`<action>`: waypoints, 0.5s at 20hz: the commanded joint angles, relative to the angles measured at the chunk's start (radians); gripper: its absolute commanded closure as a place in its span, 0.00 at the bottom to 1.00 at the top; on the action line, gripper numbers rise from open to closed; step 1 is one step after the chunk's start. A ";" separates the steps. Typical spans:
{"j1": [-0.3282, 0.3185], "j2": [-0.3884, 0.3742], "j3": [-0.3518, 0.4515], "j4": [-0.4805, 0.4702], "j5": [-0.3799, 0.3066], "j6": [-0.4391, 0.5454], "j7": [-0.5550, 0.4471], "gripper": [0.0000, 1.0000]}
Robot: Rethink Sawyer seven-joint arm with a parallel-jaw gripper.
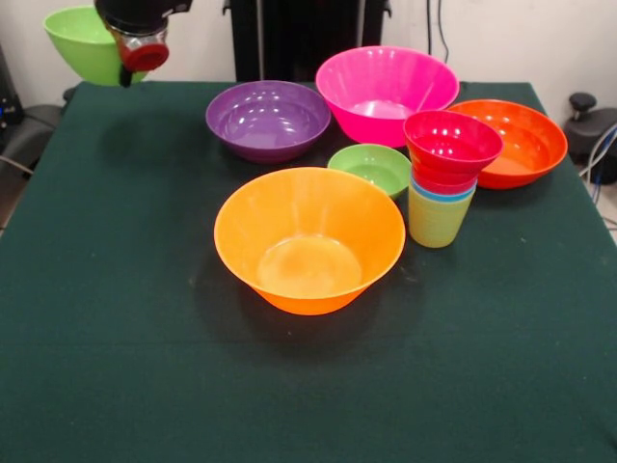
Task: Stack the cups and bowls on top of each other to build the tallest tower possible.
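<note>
Lime green plastic is seen at the jaws: the gripper [128, 69] hangs above the counter's far left corner with the lime green bowl [82, 40] carried tilted against it, the bowl's rim apparently pinched between the jaws, though the contact itself is hidden behind the gripper's red and black body. A carrying step is judged to be in hand, with this bowl lifted clear of the counter [116, 367] and well apart from everything else.

The tower [445, 178] is found toward the right edge, just beside the red-orange bowl [516, 140]. It is built from the yellow-green cup [436, 220] at the bottom, a blue cup [443, 193] and a red cup [445, 181] nested in it with only their rims showing, and the small red bowl [452, 145] seated on top.

For the next move, a long carry across the counter would be called for, the bowl levelled and centred over the small red bowl, then lowered gently, since the narrow column could tip.

Counted: three cups, all in the tower; seven bowls, one held, one on the tower, and five on the counter, namely the purple bowl [268, 118], pink bowl [386, 92], red-orange bowl, small green bowl [371, 169] and big orange bowl [308, 239]
</note>
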 commanded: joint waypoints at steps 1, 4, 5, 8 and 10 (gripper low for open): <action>-0.005 0.012 0.218 -0.196 0.037 0.192 -0.240 1.00; -0.003 0.034 0.238 -0.251 0.046 0.239 -0.222 1.00; -0.001 0.047 0.247 -0.279 0.054 0.264 -0.210 1.00; 0.005 0.066 0.264 -0.335 0.074 0.327 -0.187 1.00; 0.011 0.078 0.278 -0.384 0.097 0.394 -0.170 1.00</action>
